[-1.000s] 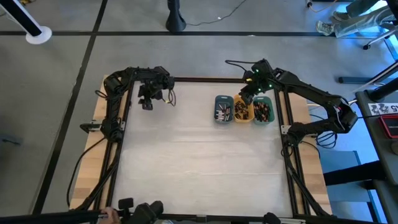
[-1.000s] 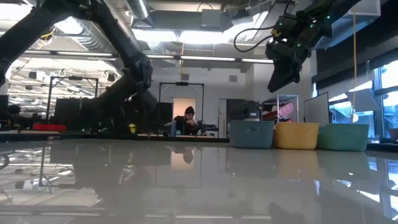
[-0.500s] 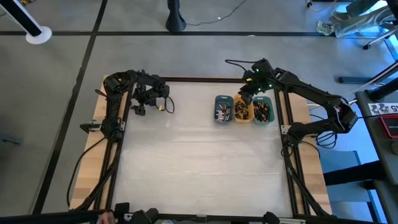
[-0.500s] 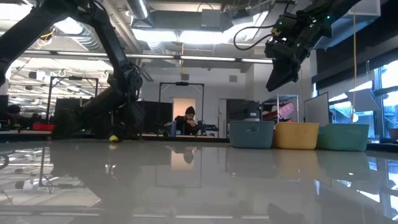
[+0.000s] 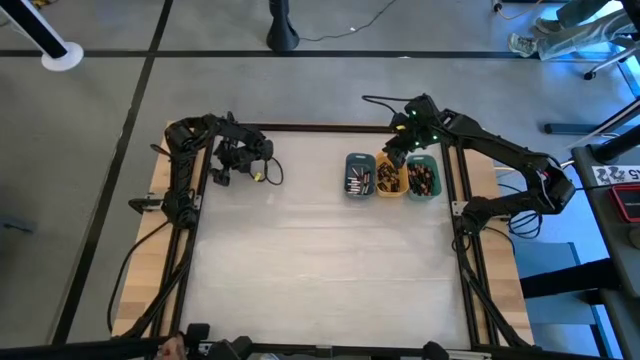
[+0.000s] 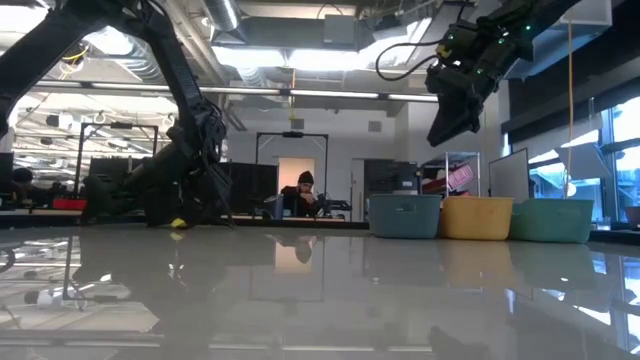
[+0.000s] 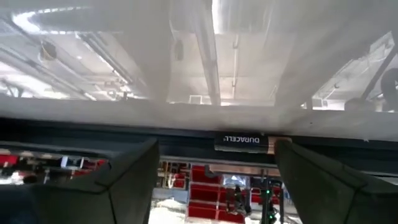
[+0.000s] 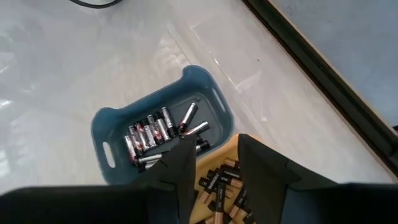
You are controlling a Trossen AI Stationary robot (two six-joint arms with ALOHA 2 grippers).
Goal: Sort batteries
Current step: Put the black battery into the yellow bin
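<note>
Right wrist view: right gripper (image 8: 214,168) hovers empty, fingers parted narrowly, above batteries (image 8: 158,134) in the yellow tray. Left gripper (image 5: 222,175) waits far-left, low; fingers open. Risk: descending, fingers could scatter crowded cells.

the high view is evenly and softly lit, with only faint shadows under the arms and a pale sheen across the white table (image 5: 320,260). the low view is backlit: ceiling lights (image 6: 300,60) blaze overhead, the arms turn to near silhouettes, and the glossy tabletop mirrors the room. the left wrist view is hazy, washed with glare, its own fingers (image 7: 118,180) dark and blurred. the right wrist view is bright and fairly crisp on the blue tray (image 8: 112,127), with soft reflections on the table and out-of-focus fingers.
</note>
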